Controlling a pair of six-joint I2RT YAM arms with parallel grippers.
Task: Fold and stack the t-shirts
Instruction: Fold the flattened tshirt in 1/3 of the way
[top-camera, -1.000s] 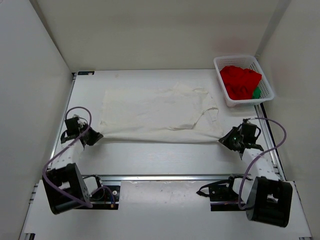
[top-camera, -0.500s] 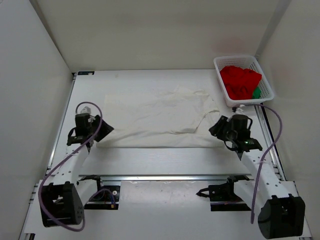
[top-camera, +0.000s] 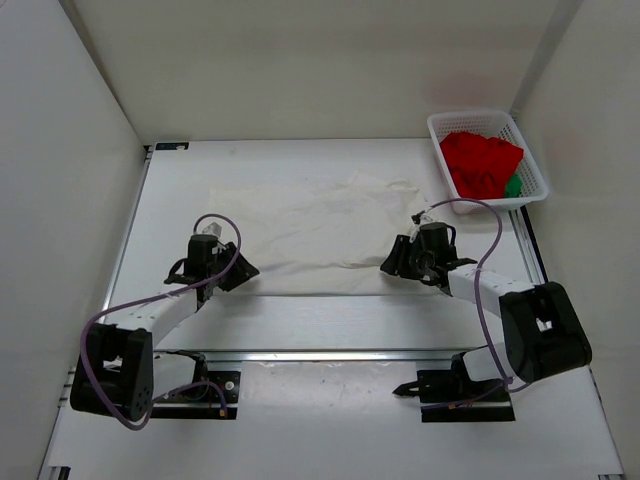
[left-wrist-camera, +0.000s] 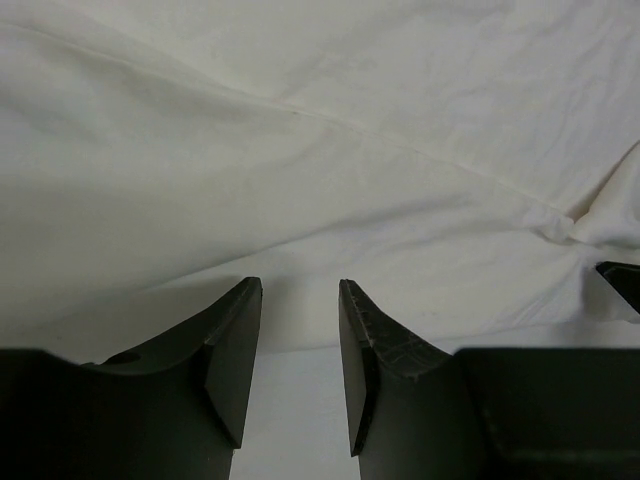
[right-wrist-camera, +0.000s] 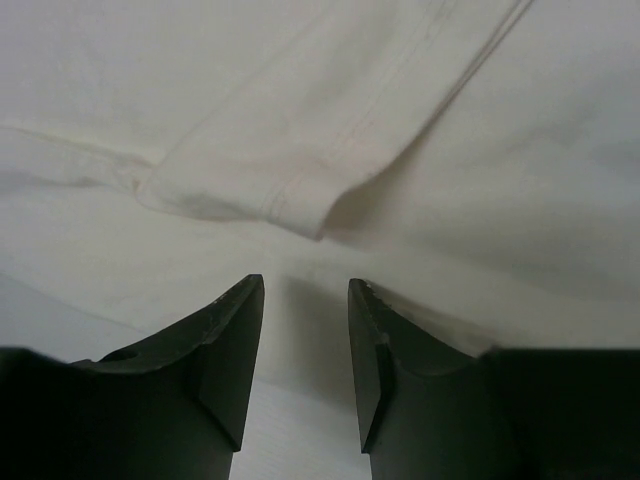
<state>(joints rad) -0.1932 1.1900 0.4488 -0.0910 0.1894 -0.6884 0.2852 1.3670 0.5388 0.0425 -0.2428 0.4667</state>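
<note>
A cream-white t-shirt (top-camera: 310, 225) lies spread flat on the white table (top-camera: 330, 320). My left gripper (top-camera: 240, 272) sits low at the shirt's near left edge, jaws open and empty. In the left wrist view the left gripper (left-wrist-camera: 300, 290) points at the cloth (left-wrist-camera: 320, 130) just ahead of its tips. My right gripper (top-camera: 390, 265) is at the near right edge, also open. In the right wrist view the right gripper (right-wrist-camera: 305, 285) hovers over the cloth (right-wrist-camera: 500, 150), near a folded-over sleeve hem (right-wrist-camera: 300, 190). A red t-shirt (top-camera: 480, 165) and a green one (top-camera: 513, 186) lie crumpled in the basket.
A white mesh basket (top-camera: 470, 115) stands at the back right corner of the table. White walls close in the left, back and right sides. A metal rail (top-camera: 330, 355) and both arm bases run along the near edge.
Both grippers were shut on the cream shirt's near corners; they have opened and let go. Both arms have slid inward along the shirt's near edge, toward the middle.
</note>
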